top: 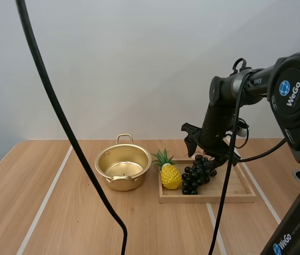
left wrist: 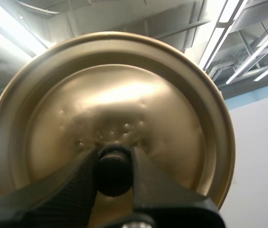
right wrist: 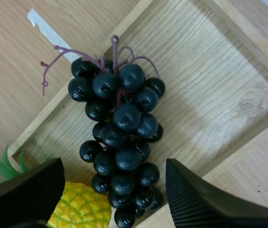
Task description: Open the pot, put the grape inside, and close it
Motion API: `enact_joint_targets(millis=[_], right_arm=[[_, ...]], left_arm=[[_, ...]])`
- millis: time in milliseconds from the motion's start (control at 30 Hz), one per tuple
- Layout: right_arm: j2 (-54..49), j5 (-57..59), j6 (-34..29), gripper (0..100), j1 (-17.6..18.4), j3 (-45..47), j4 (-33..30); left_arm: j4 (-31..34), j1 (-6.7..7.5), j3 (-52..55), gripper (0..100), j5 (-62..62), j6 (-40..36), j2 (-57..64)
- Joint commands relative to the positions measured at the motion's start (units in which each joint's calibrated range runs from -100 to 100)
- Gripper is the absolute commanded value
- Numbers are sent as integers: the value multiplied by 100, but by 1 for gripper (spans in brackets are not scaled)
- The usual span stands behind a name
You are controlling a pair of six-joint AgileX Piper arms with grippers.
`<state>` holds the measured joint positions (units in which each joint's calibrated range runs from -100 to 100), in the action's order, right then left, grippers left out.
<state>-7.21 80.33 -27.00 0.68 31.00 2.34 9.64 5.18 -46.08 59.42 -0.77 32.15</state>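
Observation:
A gold pot [top: 124, 184] stands open on the table, left of a wooden tray [top: 230, 195]. A bunch of dark grapes [top: 197, 175] lies in the tray beside a toy pineapple [top: 169, 174]. My right gripper [top: 207, 155] hangs just over the bunch. In the right wrist view its fingers stand apart, open [right wrist: 115, 194], on either side of the lower grapes [right wrist: 119, 137], not pinching them. In the left wrist view my left gripper [left wrist: 112, 167] is shut on the black knob of the gold lid [left wrist: 124, 95], which is held up in the air.
The pineapple [right wrist: 79, 204] sits close by one finger of the right gripper. The tray's raised rim [right wrist: 248, 38] surrounds the grapes. White lines run along the wooden table [top: 43, 202].

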Motion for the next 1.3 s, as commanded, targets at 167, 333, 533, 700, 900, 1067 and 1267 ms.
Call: enact_joint_targets(millis=[167,333,533,700,900,1067,1267], right_arm=[[216,-202,-318,100,36,2,-265],[604,-346,-414,100,36,2,-337],[875,-609,-414,100,36,2,-337],[1109,-856,-425,100,36,2,-337],[1323,-1038,-425,100,36,2,-315],[1357,-1175,-425,100,36,2,-234],[1357,-1186,-280,11,36,-30,-163]], left_arm=[[25,15,-30,0,-180,-58,36],[25,15,-30,0,-180,-58,36],[25,15,-30,0,-180,-58,36],[25,15,-30,0,-180,-58,36],[25,15,-30,0,-180,-58,36],[25,15,-30,0,-180,-58,36],[25,15,-30,0,-180,-58,36]])
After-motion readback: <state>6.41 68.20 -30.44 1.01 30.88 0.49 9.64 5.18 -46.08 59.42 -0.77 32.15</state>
